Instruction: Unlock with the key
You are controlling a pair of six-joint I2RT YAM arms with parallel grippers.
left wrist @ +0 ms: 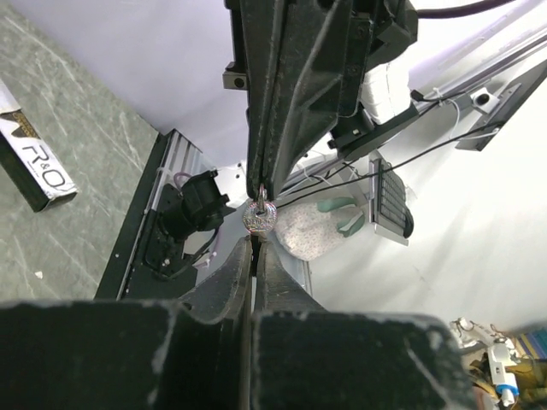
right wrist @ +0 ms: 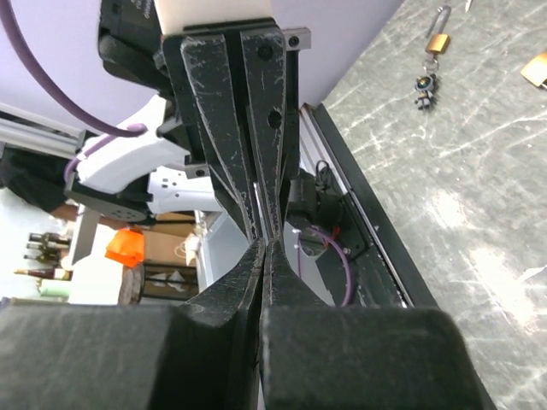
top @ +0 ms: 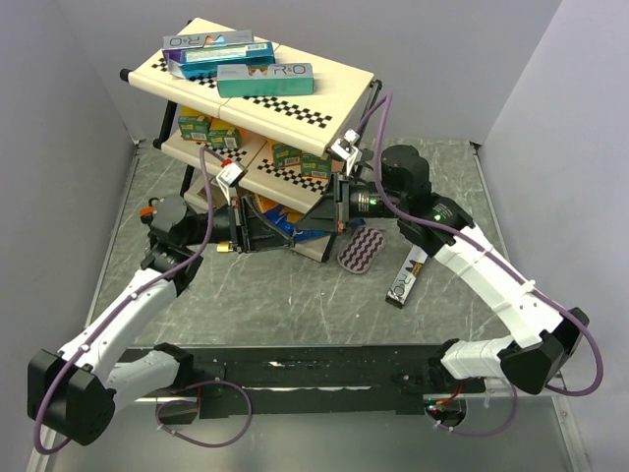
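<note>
Silvery key (left wrist: 259, 215), pinched by left hand, points bow-first at right hand.

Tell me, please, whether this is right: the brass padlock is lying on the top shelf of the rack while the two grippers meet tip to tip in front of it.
No: the padlock lies on the table, not on the top shelf, as the right wrist view shows. The left gripper and right gripper do meet tip to tip in front of the rack.

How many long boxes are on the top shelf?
3 plainly: a grey-white box at the back, a blue box against it, a teal box in front. A purple edge underneath may be a fourth.
</note>
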